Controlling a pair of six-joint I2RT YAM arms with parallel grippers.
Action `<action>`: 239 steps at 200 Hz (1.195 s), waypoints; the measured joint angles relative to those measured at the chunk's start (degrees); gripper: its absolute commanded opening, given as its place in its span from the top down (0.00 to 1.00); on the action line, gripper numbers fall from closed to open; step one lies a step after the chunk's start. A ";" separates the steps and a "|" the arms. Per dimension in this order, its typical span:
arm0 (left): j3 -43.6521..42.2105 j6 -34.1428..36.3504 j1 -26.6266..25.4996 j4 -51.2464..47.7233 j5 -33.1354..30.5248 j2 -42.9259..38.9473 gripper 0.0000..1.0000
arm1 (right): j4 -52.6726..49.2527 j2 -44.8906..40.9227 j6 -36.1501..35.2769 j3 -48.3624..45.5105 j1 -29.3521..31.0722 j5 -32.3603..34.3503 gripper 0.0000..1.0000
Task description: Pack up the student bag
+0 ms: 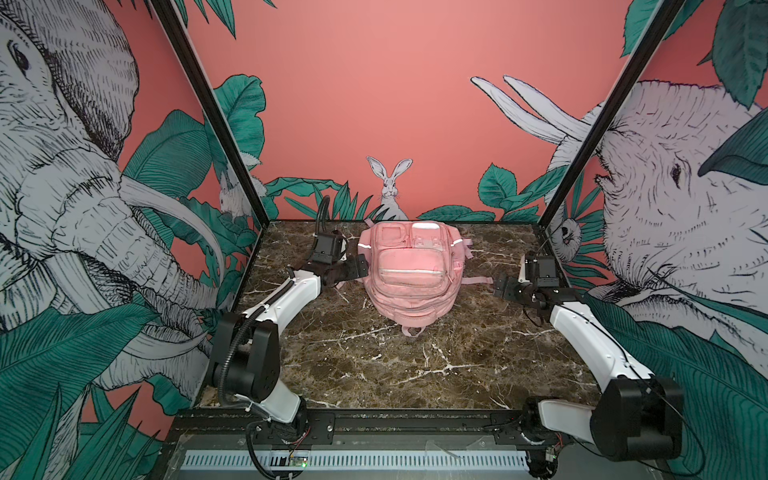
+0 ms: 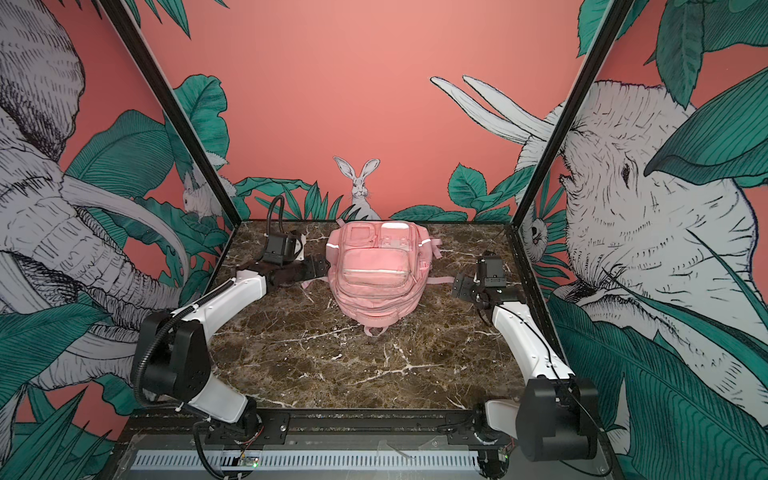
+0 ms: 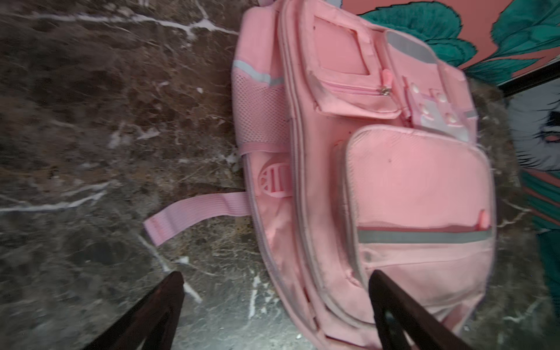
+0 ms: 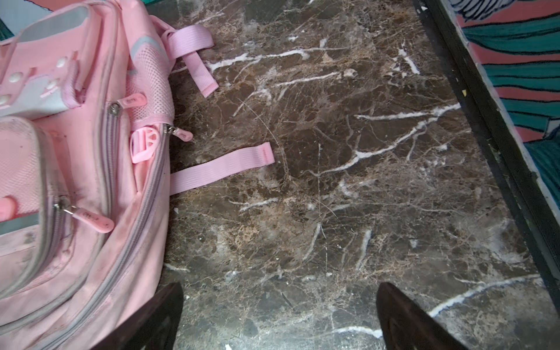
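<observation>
On table [image 1: 374,365], student bag [image 1: 409,282] face-up, contents hidden, left claw [image 1: 360,265], right claw [image 1: 500,286] agape

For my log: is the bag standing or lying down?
Lying down: bag rests flat on the table, front pockets facing up.

Item: one student bag [image 1: 409,286]. We record a soft pink fabric backpack with white reflective strips. It lies flat, front pockets upward, mid-far on the marble tabletop [image 1: 374,374], top loop toward the near edge, side straps splayed.
</observation>
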 measured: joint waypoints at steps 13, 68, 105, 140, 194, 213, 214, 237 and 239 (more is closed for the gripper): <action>-2.01 2.05 0.15 0.68 -4.09 -1.77 0.02 | 2.34 -0.70 -0.07 -2.23 0.00 0.98 0.02; -18.97 10.67 1.36 14.47 -21.11 -12.15 0.02 | 12.68 -6.03 -2.43 -11.30 0.00 4.07 0.02; -30.80 19.10 1.84 29.62 -28.50 -14.86 0.02 | 17.25 -7.02 -5.49 -13.57 0.00 4.09 0.02; -32.50 25.51 3.72 38.86 -29.64 -12.55 0.02 | 20.04 -7.69 -8.68 -15.21 0.00 3.72 0.02; -36.30 30.36 9.20 49.27 -21.55 -10.86 0.02 | 24.20 -7.76 -11.98 -18.23 -0.02 5.40 0.02; -40.11 30.58 11.23 53.62 -17.66 -9.42 0.02 | 27.10 -6.69 -12.87 -19.63 -0.22 6.47 0.02; -40.17 30.58 11.30 53.75 -17.59 -9.29 0.02 | 27.26 -6.62 -12.92 -19.69 -0.22 6.54 0.02; -40.33 30.64 13.27 57.70 -12.57 -3.93 0.02 | 31.76 -4.17 -14.08 -21.53 -0.22 7.65 0.02; -40.30 30.69 13.40 58.29 -12.11 -3.28 0.02 | 32.15 -3.85 -14.27 -21.64 -0.22 7.74 0.02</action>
